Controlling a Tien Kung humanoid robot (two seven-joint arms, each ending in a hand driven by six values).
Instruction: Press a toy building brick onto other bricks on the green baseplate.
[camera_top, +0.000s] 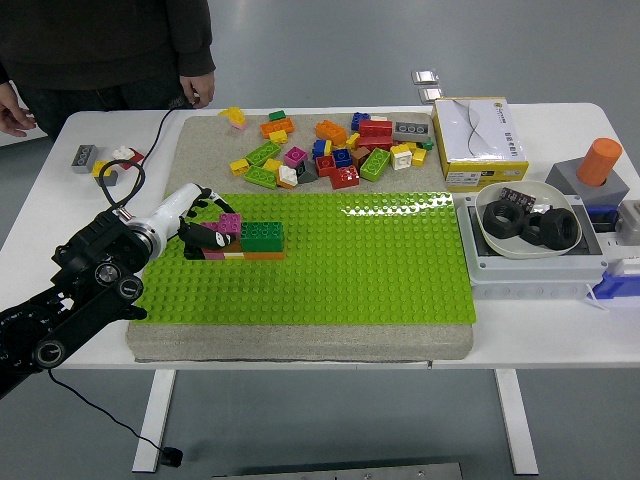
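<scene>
The green baseplate (350, 265) lies on a grey mat at the table's middle. Near its upper left stands a small stack: a dark green brick (261, 234) on an orange layer, with a magenta brick (229, 223) at its left end. My left hand (205, 228) comes in from the lower left, its black fingers curled around the magenta brick on the stack. The right arm is out of the picture.
Loose bricks (330, 150) of many colours lie behind the baseplate on the mat (300, 345). A yellow and white box (478, 141), a bowl of black rings (527, 222) and an orange cylinder (599, 161) stand right. A person stands at the far left side.
</scene>
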